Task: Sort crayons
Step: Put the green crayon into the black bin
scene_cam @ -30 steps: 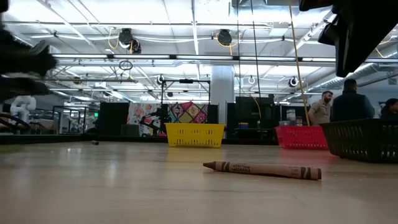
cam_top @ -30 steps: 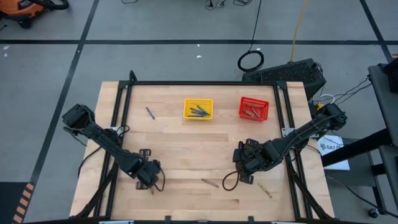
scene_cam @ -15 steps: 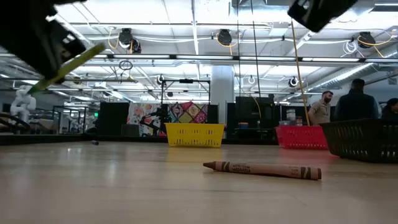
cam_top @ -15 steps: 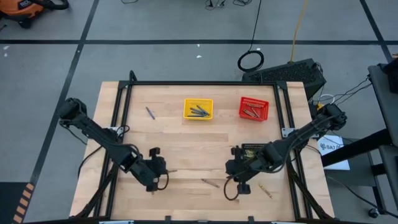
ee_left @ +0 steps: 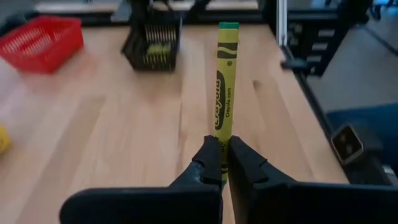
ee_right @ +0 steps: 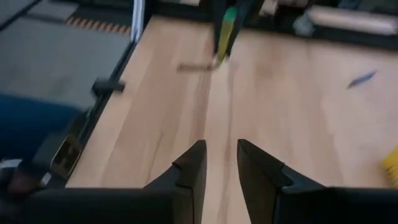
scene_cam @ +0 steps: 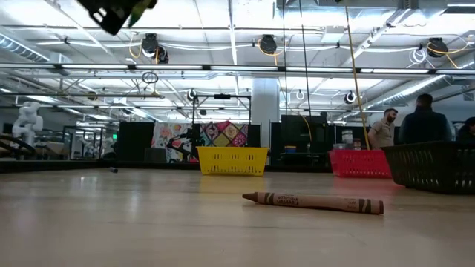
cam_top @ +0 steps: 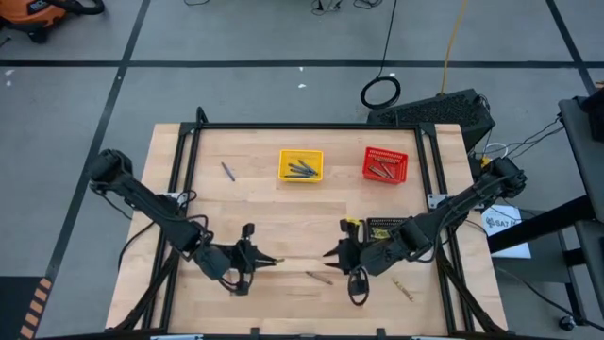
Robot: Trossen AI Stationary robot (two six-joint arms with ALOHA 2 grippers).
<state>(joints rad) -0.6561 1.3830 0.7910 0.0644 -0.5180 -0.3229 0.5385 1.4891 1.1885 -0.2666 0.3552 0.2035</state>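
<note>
Sitting at the far side of the wooden table: a yellow basket holding several dark grey-blue crayons, and just to its right, apart from it, a red basket holding a few brownish sticks. Standing nearer the right arm: a black mesh basket, something yellow-green showing through its wall, count impossible to tell.

Pinching one end of a yellow-green crayon between closed fingers: the left gripper, hanging above the near middle of the table, crayon jutting forward toward the black basket. Facing it from the right, with a gap of bare wood between: the right gripper, fingers standing partly apart, nothing between them.

Lying loose on the table: a brown crayon near the front edge between the two grippers, another crayon farther right near the front, and a single blue-grey crayon at far left, well apart from the baskets.
</note>
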